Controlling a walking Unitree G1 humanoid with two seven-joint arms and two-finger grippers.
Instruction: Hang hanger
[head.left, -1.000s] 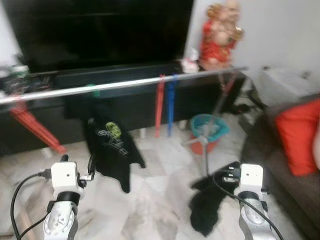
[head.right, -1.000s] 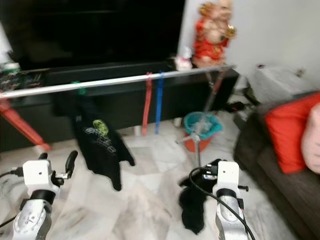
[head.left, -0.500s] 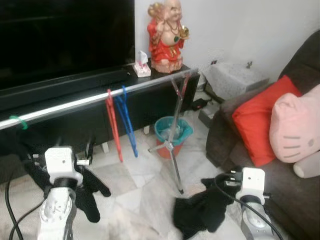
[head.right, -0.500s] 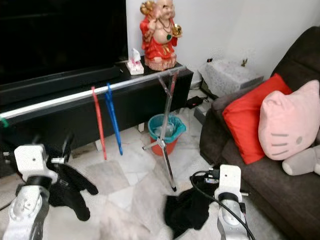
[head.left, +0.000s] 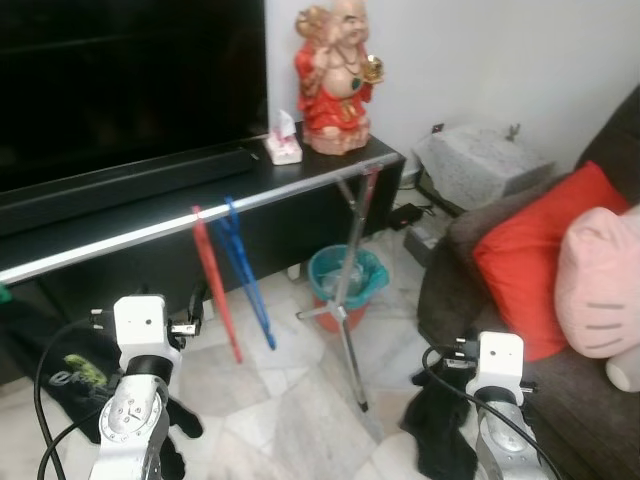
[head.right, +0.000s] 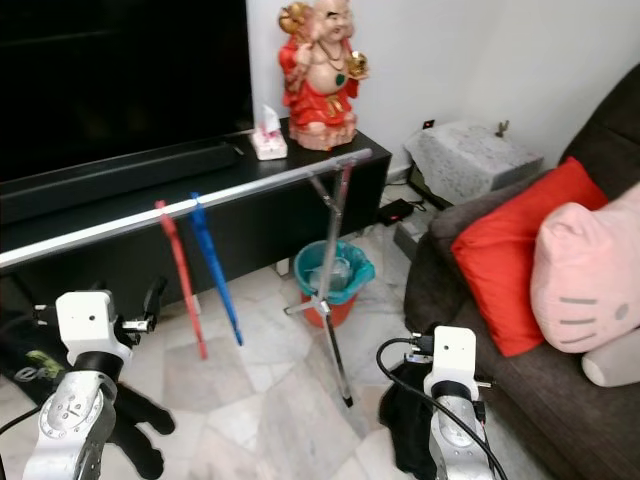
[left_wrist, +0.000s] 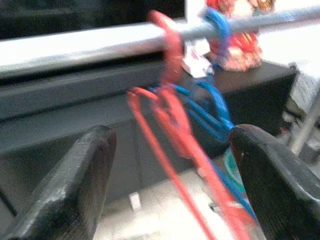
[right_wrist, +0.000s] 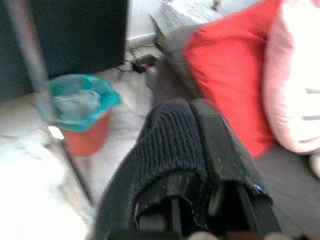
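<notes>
A silver rail (head.left: 150, 232) runs across in front of the black TV bench. A red hanger (head.left: 215, 292) and a blue hanger (head.left: 248, 285) hang on it side by side. My left gripper (head.left: 196, 305) is open, low and a short way in front of them. In the left wrist view the red hanger (left_wrist: 172, 115) and the blue hanger (left_wrist: 215, 107) show between its fingers (left_wrist: 75, 185). My right gripper (right_wrist: 192, 112) is shut on a black knitted garment (right_wrist: 167, 135). That garment (head.left: 440, 440) droops to the floor beside the sofa.
The rack's crossed legs (head.left: 350, 290) stand at the rail's right end, with a teal-lined red bin (head.left: 345, 278) behind them. A brown sofa with a red cushion (head.left: 530, 250) and a pink plush (head.left: 600, 290) borders the right. A black printed shirt (head.left: 70, 375) hangs at the lower left.
The camera has swung right along the rail, so the black shirt slid off to the left and the two hangers now stand ahead of my left gripper. The right gripper keeps hold of the black garment.
</notes>
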